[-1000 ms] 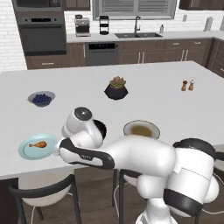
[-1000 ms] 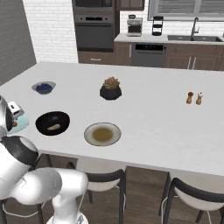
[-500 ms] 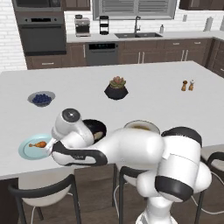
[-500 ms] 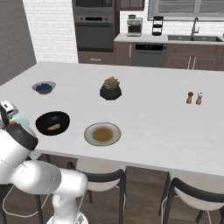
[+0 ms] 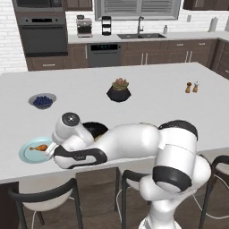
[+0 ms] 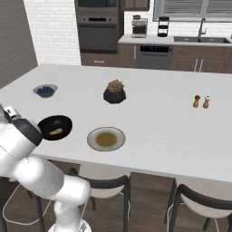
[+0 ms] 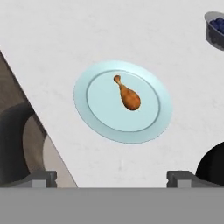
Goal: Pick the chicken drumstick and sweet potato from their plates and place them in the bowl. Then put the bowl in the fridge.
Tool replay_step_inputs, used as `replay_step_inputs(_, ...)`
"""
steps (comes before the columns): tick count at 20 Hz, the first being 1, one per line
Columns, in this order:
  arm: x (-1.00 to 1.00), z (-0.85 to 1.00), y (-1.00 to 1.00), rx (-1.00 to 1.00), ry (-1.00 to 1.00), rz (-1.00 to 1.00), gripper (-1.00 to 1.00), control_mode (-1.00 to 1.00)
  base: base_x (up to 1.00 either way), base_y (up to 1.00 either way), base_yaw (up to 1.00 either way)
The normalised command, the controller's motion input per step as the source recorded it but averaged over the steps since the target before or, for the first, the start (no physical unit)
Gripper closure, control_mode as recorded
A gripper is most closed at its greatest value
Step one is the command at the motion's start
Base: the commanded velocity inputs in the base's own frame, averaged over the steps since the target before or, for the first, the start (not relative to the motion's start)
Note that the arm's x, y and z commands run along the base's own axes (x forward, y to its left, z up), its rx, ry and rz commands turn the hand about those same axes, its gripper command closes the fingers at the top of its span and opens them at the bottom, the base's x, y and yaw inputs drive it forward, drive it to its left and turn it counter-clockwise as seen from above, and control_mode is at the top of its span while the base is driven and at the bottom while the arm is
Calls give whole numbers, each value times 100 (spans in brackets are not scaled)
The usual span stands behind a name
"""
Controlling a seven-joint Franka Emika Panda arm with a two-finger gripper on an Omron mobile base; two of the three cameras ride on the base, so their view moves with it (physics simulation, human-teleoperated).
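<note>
Gripper [image 7: 112, 177] hangs above the light blue plate [image 7: 151, 122], jaws spread wide, nothing between them; its 2 dark finger tips [image 7: 43, 178] sit at the bottom of the hand view, well apart, with the plate framed between and beyond them. In the left base view the hand is low over the counter's near left edge, just beside that plate [image 5: 27, 152].

Chicken drumstick [image 7: 128, 96] lies on the light blue plate, roughly central, fat end toward the gripper side of the hand view, thin bone tip pointing away. Also seen on the plate in the left base view [image 5: 38, 147].

Black bowl [image 6: 55, 127] sits on the white counter [image 6: 154, 108] near its front edge, to the right of the blue plate. Sweet potato [image 6: 56, 132] is inside it, a tan oblong on the bowl's floor.

Beige plate [image 6: 106, 138] with brownish centre sits just right of the bowl, bare.

Small grey bowl of blueberries [image 6: 45, 90] farther back on the left. Black succulent pot [image 6: 114, 93] mid-counter. 2 shakers [image 6: 201, 101] stand side by side toward the right. A dark stool [image 5: 42, 197] under the counter edge.
</note>
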Motion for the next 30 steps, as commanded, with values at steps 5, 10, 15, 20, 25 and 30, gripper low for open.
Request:
replay_step_inputs(5, 54, -9, 14, 0, 11, 0, -100, -100, 0, 0, 0)
replay_step_inputs(10, 79, -8, 31, 0, 19, 0, -100, -100, 0, 0, 0)
replay_step_inputs(15, 57, -25, 62, -2, 12, -1, -100, -100, 0, 0, 0)
replay_step_inputs(20, 9, -10, 78, -7, 1, 0, -100, -100, 0, 0, 0)
replay_step_inputs(25, 6, -2, 39, -14, 0, 0, -100, -100, 0, 0, 0)
replay_step_inputs(30, 2, -22, -31, -11, 2, 0, -100, -100, 0, 0, 0)
